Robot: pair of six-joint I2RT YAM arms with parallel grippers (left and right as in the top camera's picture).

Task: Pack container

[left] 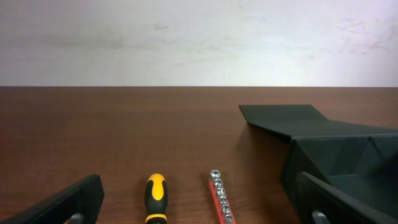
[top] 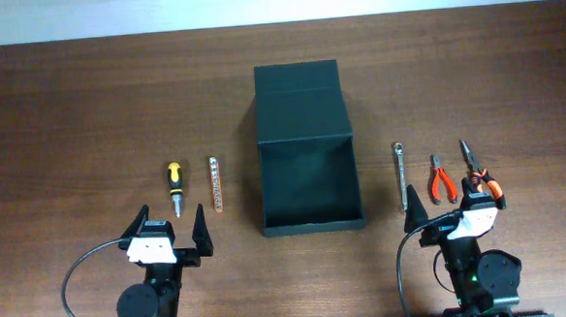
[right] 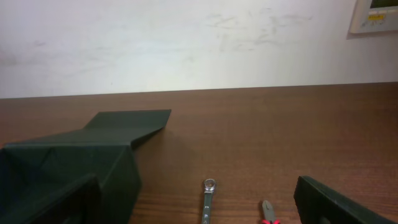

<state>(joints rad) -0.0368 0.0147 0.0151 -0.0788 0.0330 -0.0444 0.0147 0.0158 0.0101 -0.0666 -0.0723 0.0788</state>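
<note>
Container (top: 308, 181) — is sitting mid-table, lid (top: 299, 99) folded back, mouth up, likely ready for loading. Wrench (top: 400, 176), two pliers (top: 443, 181), screwdriver (top: 175, 186) and bit strip (top: 215, 183) are lying either side of it, probably staged per arm. Left gripper (top: 168, 223) and right gripper (top: 448, 206) are hovering — fully spread, touching nothing.

- brown wooden table (top: 86, 111), its grain running side to side, with a pale wall beyond the far edge
- black container (top: 309, 186) at the middle, open, its lid (top: 299, 97) lying flat toward the far edge
- left of it: a yellow-and-black screwdriver (top: 175, 186), with a red bit strip (top: 215, 183) just beside it and parallel
- right of it: a silver wrench (top: 399, 177), small red pliers (top: 441, 181) and orange-and-black long-nose pliers (top: 478, 173), side by side
</note>
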